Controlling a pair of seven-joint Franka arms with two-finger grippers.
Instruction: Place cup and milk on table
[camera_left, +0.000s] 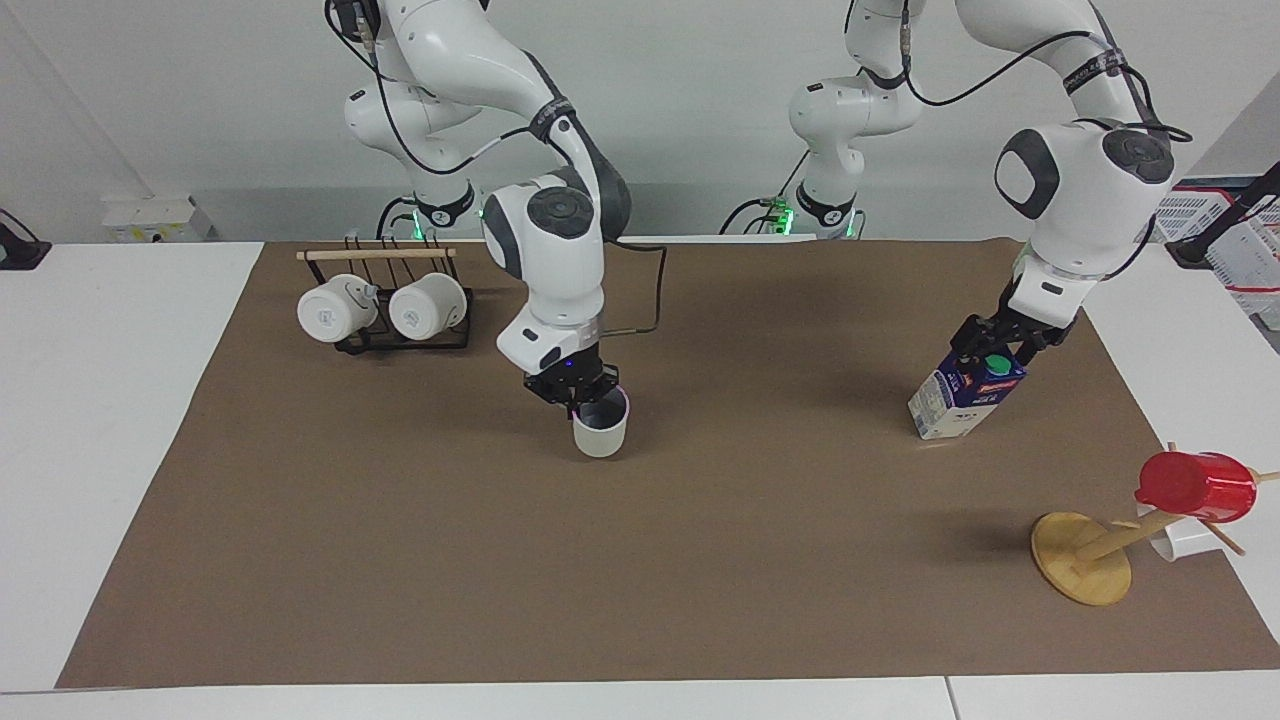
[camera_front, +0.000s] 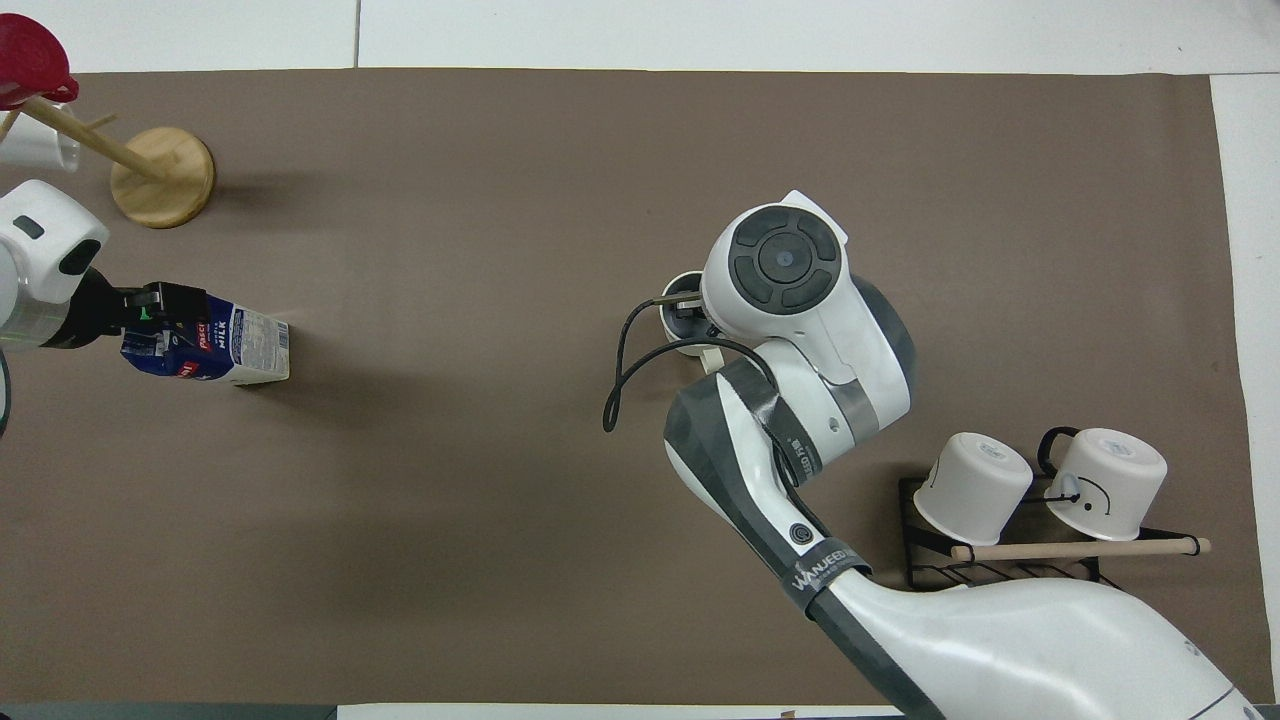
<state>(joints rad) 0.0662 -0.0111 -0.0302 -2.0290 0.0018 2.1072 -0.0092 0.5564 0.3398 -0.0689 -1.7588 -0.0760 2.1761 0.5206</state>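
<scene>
Off-white cup (camera_left: 600, 432) pinched at rim by right gripper (camera_left: 573, 388), left gripper (camera_left: 996, 340) open at upright milk (camera_left: 965, 396).

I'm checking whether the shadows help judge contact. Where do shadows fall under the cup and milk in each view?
Facing view: a soft dark patch lies on the mat beside the cup and another beside the upright milk. Overhead view: the right gripper's arm hides most of the cup; the milk's shadow stretches toward the mat's middle.
</scene>
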